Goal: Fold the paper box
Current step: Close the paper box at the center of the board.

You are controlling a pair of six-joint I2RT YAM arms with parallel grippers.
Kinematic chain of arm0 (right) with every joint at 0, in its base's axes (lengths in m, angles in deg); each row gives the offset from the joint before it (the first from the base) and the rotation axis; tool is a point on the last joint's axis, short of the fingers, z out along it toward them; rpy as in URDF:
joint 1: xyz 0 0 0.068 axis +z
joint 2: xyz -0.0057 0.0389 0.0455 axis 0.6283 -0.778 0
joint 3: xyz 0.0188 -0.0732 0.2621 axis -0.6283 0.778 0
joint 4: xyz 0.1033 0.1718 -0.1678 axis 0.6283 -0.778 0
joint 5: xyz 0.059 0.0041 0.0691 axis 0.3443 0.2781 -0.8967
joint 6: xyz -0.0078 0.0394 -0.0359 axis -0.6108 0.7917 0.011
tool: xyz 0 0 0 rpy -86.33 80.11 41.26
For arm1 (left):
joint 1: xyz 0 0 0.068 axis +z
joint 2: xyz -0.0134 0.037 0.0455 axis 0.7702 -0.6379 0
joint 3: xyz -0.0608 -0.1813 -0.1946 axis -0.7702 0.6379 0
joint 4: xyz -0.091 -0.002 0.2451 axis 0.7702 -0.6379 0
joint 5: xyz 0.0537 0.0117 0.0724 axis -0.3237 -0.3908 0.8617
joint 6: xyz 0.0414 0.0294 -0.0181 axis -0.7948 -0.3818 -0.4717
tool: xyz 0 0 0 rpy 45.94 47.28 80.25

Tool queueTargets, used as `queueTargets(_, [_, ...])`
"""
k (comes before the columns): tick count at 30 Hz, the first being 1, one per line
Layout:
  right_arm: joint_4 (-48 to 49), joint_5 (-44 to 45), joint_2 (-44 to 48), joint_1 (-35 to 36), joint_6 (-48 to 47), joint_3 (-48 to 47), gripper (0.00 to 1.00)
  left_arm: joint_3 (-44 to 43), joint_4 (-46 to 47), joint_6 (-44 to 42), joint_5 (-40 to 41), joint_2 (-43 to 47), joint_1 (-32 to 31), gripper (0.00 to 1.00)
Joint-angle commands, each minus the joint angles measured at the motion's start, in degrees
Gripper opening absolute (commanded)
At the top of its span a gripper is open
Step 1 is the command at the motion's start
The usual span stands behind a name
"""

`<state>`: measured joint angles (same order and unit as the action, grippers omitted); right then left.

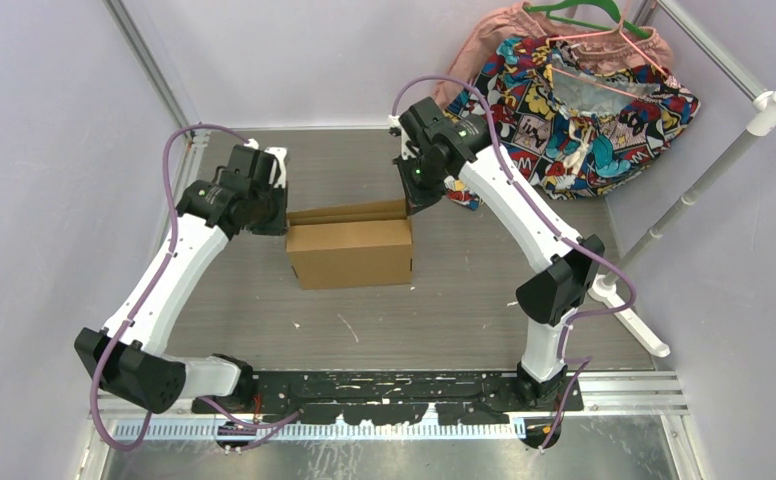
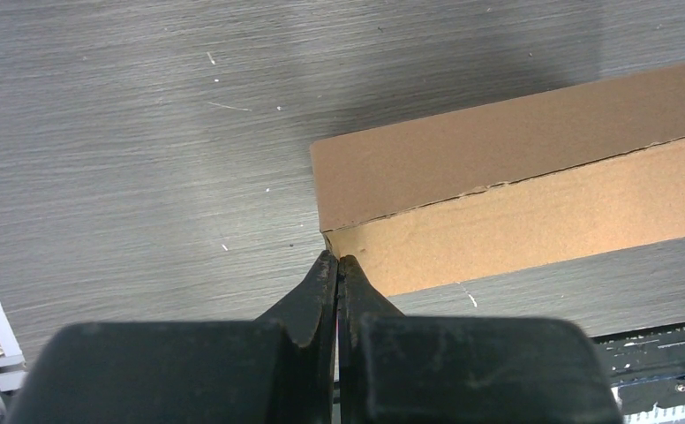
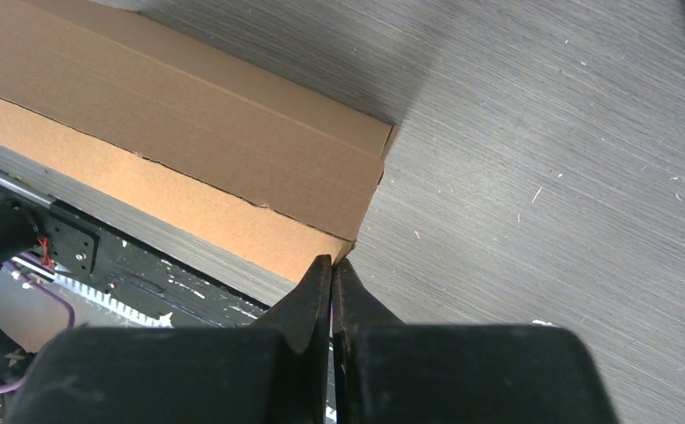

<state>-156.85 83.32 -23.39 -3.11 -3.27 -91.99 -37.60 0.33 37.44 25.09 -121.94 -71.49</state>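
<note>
Paper box (image 1: 349, 250) sat approx. mid-table (image 1: 264, 310), long edges running left-right. Grey tabletop showed all round it, w/ the widest stretch on the right side. The box was plain brown corrugated, w/ a narrow strip of cardboard showing along its far edge. Lid panels were down, so contents were hidden.

Left gripper (image 1: 282, 212) was at the box's far-left corner. In the wrist view its fingers (image 2: 323, 276) were pressed together w/ nothing between, tips touching the corner edge. Right gripper (image 1: 410, 198) was at the far-right corner, likewise clenched on nothing, tips at the corner.

Comic-print cloth (image 1: 574, 110) hung on a green hanger (image 1: 576, 14) at far right, well apart from the box. Its lettering was too small to read. A white pole (image 1: 704, 180) slanted down the right side.
</note>
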Motion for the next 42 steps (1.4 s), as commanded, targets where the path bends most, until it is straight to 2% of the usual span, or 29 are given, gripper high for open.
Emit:
queueTargets(1, [1.20, -5.12, -0.42, 0.21, 1.08, -3.19, 0.01, -1.62, 1.43, 0.67, -1.92, 0.02, -1.20, 0.00])
queueTargets(16, [-1.92, -7.41, -1.37, -0.91, -0.36, -4.94, 0.01, -1.09, 1.87, 0.84, -1.79, 0.17, -1.63, 0.00])
queueTargets(29, [-2.54, -12.96, -1.34, -2.45, -0.78, -5.93, 0.01, -1.53, 1.66, 0.67, -1.27, -0.28, -1.86, 0.00])
queueTargets(42, [-3.45, -12.70, 0.09, -2.87, -1.70, -3.85, 0.01, -2.41, 1.35, 0.66, -1.05, -0.76, -1.99, 0.00])
